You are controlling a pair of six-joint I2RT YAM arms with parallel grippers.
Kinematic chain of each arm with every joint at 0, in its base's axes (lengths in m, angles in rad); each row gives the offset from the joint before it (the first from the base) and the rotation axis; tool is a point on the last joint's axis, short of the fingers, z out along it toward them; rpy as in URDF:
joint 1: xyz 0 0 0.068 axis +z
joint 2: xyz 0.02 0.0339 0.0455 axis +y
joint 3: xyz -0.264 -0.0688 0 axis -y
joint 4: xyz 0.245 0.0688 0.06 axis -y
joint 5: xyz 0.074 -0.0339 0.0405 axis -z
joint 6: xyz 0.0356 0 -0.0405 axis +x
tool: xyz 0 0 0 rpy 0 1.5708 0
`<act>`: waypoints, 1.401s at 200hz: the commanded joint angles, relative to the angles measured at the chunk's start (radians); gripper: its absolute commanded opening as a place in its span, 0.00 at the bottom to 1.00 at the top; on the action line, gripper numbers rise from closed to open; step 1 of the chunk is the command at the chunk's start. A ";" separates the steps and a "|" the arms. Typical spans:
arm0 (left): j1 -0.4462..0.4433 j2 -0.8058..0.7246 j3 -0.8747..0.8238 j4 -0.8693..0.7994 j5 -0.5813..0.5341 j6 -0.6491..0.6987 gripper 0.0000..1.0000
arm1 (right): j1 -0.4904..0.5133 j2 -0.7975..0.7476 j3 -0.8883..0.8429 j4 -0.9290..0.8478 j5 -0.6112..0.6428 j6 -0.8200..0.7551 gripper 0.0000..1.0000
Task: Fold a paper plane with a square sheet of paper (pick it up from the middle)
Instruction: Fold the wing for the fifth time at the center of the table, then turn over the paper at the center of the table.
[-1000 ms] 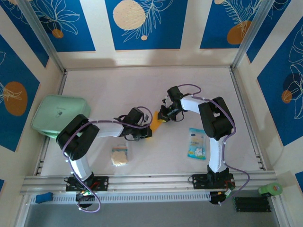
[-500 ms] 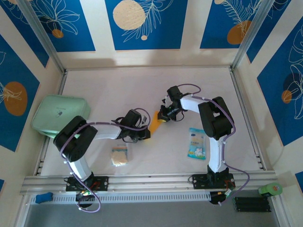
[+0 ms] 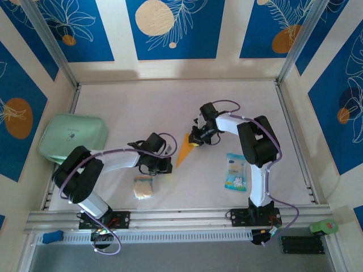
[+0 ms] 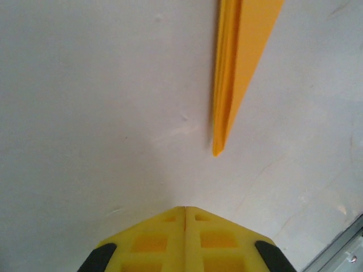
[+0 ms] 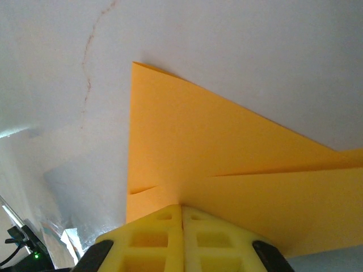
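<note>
The plane [image 3: 182, 152] is lying folded, seemingly almost finished, the right gripper [image 5: 181, 207] pressing clenched on its 1 o'clock end, the left gripper [image 4: 185, 211] moving away clenched, empty, at 8 o'clock.

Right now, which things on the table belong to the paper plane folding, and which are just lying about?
Job: paper plane, right gripper at its wide end, left gripper near its tip.
Lying about: blue-white packet, beige spongy square, pale green case.
</note>
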 commanded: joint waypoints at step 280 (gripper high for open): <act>0.206 -0.406 -0.148 0.075 -0.376 -0.011 0.99 | 0.337 0.027 0.297 -0.526 0.829 0.505 0.42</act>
